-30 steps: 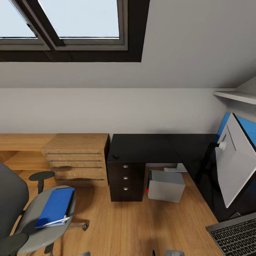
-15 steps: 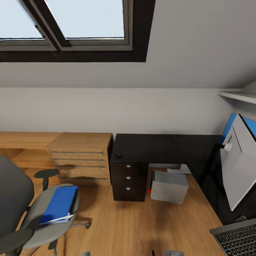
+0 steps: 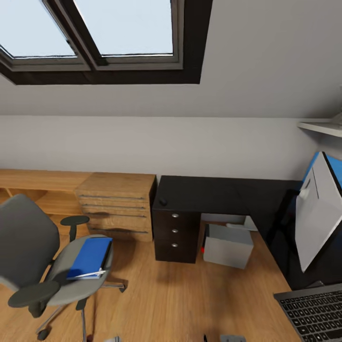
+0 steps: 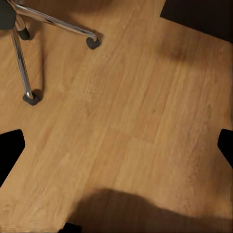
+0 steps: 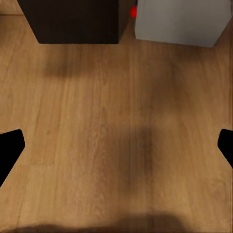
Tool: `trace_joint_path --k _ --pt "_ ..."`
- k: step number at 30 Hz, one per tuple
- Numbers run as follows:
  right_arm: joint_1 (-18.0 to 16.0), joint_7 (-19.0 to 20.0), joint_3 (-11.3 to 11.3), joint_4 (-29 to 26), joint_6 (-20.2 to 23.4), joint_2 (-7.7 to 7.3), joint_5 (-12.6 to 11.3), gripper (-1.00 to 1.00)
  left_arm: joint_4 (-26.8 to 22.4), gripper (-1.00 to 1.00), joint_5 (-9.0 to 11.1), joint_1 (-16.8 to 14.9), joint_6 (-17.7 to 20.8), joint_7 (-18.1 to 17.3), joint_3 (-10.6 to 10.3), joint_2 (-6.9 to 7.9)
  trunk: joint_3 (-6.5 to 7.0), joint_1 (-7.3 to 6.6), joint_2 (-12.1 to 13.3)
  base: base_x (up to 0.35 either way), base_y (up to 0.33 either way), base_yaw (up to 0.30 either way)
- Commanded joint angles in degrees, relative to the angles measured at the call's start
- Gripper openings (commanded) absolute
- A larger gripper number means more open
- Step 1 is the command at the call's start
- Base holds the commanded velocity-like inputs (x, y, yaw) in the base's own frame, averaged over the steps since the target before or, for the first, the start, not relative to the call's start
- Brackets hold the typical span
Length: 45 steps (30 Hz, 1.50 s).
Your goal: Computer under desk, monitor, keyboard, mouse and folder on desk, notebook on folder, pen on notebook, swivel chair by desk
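The grey swivel chair (image 3: pixel 28 237) stands on the floor at the left, its chrome legs (image 4: pixel 22 58) under my left gripper (image 4: pixel 117 148), which is open over bare planks. A blue folder (image 3: pixel 90 255) lies on the seat. The black desk (image 3: pixel 213 194) carries the small black mouse (image 3: pixel 163 202). Under it sits the grey computer (image 3: pixel 228 246) (image 5: pixel 182 22). My right gripper (image 5: pixel 117 145) hangs open above the floor before the drawer unit (image 5: pixel 73 19). The monitor (image 3: pixel 316 223) tilts at the right, and the keyboard (image 3: pixel 313 313) shows at the lower right. A white pen lies on the folder.
Low oak cabinets (image 3: pixel 118 204) run along the grey wall left of the desk. A skylight (image 3: pixel 95 33) sits in the sloped ceiling. A blue wall panel (image 3: pixel 334 172) and a white shelf (image 3: pixel 323 127) are at the right. Oak floor (image 3: pixel 180 299) lies between chair and desk.
The whole head view has shifted, so the camera moved: the chair now shows more fully and the desk sits further right. No object has moved by itself.
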Motion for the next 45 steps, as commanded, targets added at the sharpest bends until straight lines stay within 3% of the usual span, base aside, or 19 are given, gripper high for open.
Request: trace_joint_path --k 1,23,45 --pt "-0.1 -0.3 0.5 0.2 -0.2 -0.03 -0.5 1.00 0.0 1.00 0.4 -0.1 -0.3 0.5 -0.5 0.06 -0.10 0.00 -0.1 -0.187 -0.276 0.003" --pt "-0.1 -0.3 0.5 1.9 -0.2 0.13 -0.5 1.00 0.0 1.00 0.4 -0.1 -0.3 0.5 -0.5 0.06 -0.10 0.00 -0.1 -0.042 -0.138 0.000" --pt "-0.1 -0.3 0.6 1.9 -0.2 0.18 -0.1 1.00 0.0 1.00 0.5 -0.1 -0.3 0.4 -0.5 0.13 -0.10 0.00 -0.1 -0.319 -0.003 0.000"
